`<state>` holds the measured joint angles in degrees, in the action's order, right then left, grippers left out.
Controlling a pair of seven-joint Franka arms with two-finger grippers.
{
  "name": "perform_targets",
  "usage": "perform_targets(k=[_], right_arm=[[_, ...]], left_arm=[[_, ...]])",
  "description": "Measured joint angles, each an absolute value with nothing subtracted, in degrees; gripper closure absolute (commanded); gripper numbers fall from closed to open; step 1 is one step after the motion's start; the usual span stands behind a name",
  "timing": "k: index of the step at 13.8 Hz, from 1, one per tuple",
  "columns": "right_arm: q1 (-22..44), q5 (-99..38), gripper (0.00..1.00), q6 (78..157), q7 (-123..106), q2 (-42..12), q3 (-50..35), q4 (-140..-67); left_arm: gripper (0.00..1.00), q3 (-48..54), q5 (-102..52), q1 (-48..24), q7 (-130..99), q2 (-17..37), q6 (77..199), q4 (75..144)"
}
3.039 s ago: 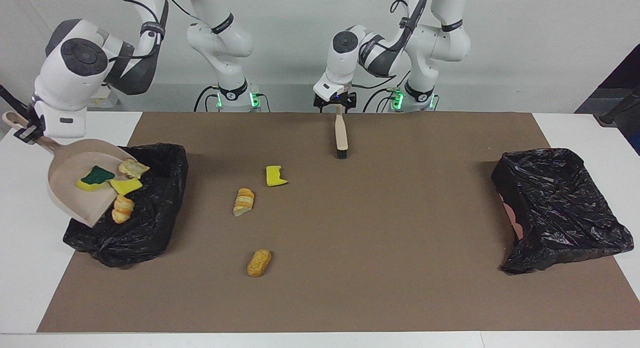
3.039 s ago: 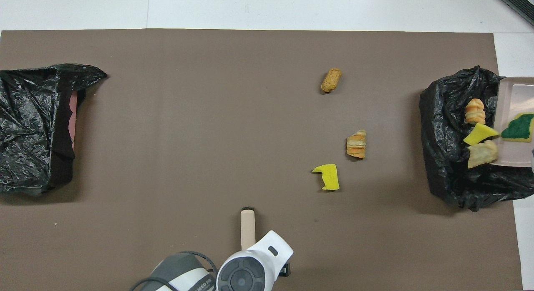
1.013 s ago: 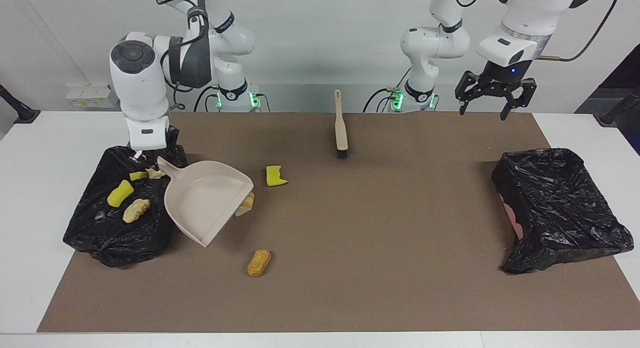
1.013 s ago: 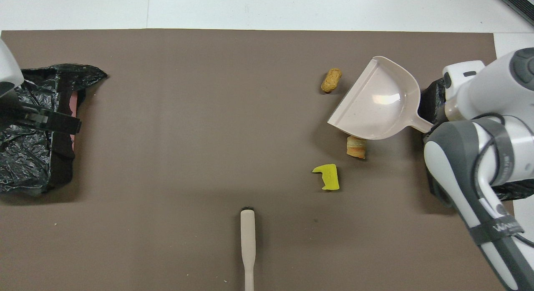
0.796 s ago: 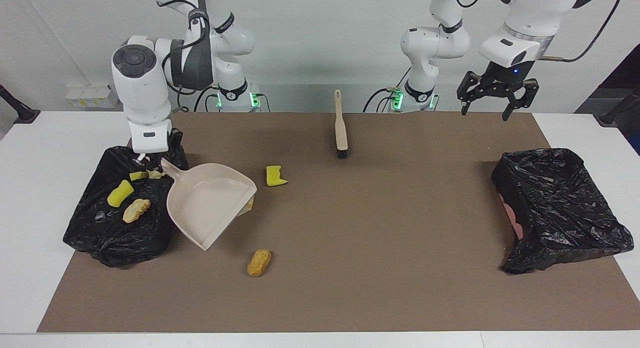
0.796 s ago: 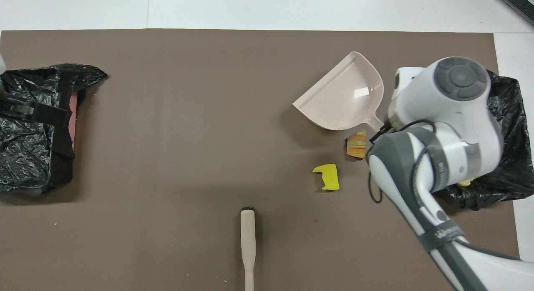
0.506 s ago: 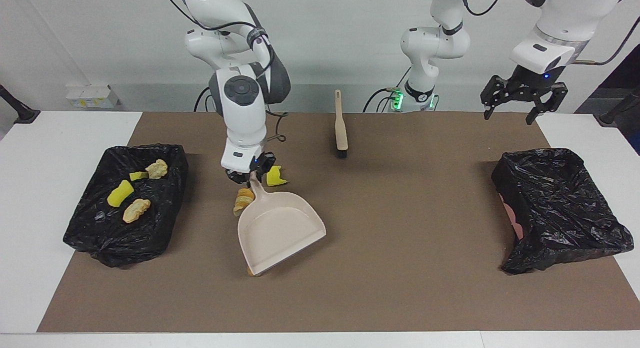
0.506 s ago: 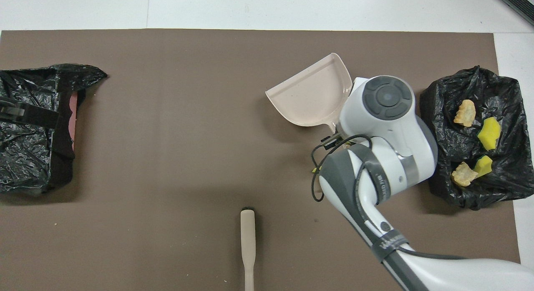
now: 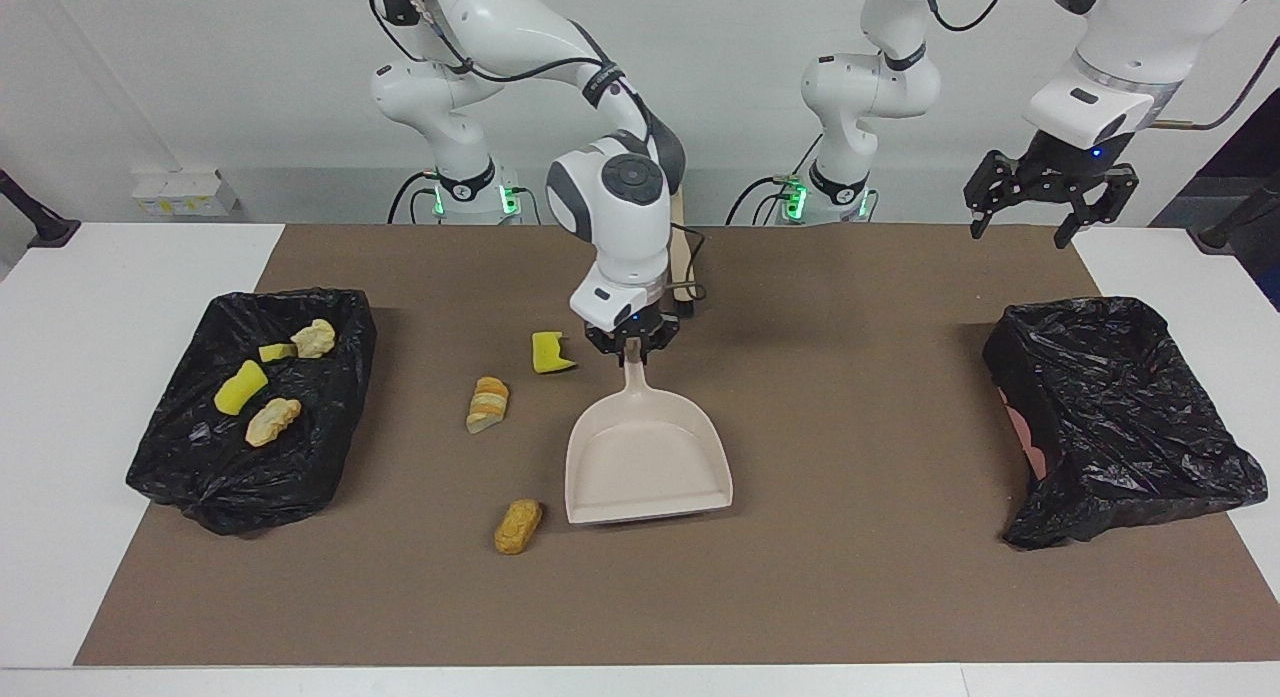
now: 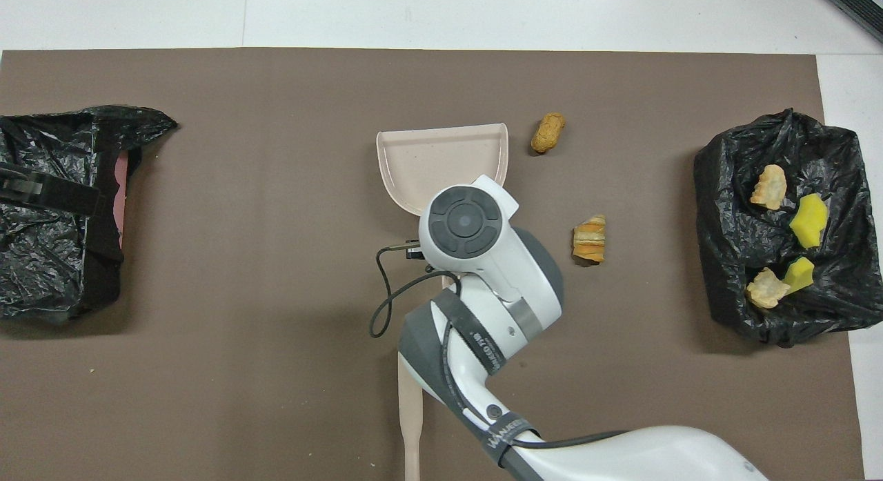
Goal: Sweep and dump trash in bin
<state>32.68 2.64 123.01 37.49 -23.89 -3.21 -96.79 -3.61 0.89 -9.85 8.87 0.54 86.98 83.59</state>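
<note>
My right gripper [image 9: 632, 343] is shut on the handle of the beige dustpan [image 9: 646, 460], which lies low at the mat's middle, empty, mouth turned away from the robots. Whether it touches the mat I cannot tell. Three pieces of trash lie beside it toward the right arm's end: a yellow sponge chunk [image 9: 550, 352] by the handle, a striped bread lump [image 9: 487, 404] [image 10: 590, 238], and a tan lump [image 9: 518, 526] [image 10: 548, 132] by the mouth. Several more scraps lie in the black-bagged bin [image 9: 200, 477] [image 10: 724, 212] at that end. My left gripper [image 9: 1040, 212] hangs open in the air, waiting.
A second black-bagged bin [image 9: 1120, 417] [image 10: 55, 260] stands at the left arm's end of the table, under the left gripper [image 10: 48, 190]. The beige brush [image 10: 410, 405] lies near the robots, mostly hidden by my right arm.
The right arm has swung the empty dustpan away from the bin to the mat's middle and turned its mouth away from the robots. The left gripper has risen well up.
</note>
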Motion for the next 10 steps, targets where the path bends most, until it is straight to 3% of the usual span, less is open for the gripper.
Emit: perform_targets(k=[1,2,10], right_arm=[[32.94,2.34,0.32,123.98,38.93,-25.55,-3.20,-95.70],[32.83,2.00,0.00,124.24,39.12,-26.64,-3.07,-94.83],[33.49,1.94,0.00,121.93,39.12,-26.54,-2.97,-93.10]], left_arm=[[0.00,-3.73,0.89,-10.05,8.85,0.54,86.97,83.59],[0.00,-3.84,0.89,-10.06,8.85,0.52,86.95,83.59],[0.00,-4.35,0.89,-10.06,8.85,0.45,88.11,83.59]])
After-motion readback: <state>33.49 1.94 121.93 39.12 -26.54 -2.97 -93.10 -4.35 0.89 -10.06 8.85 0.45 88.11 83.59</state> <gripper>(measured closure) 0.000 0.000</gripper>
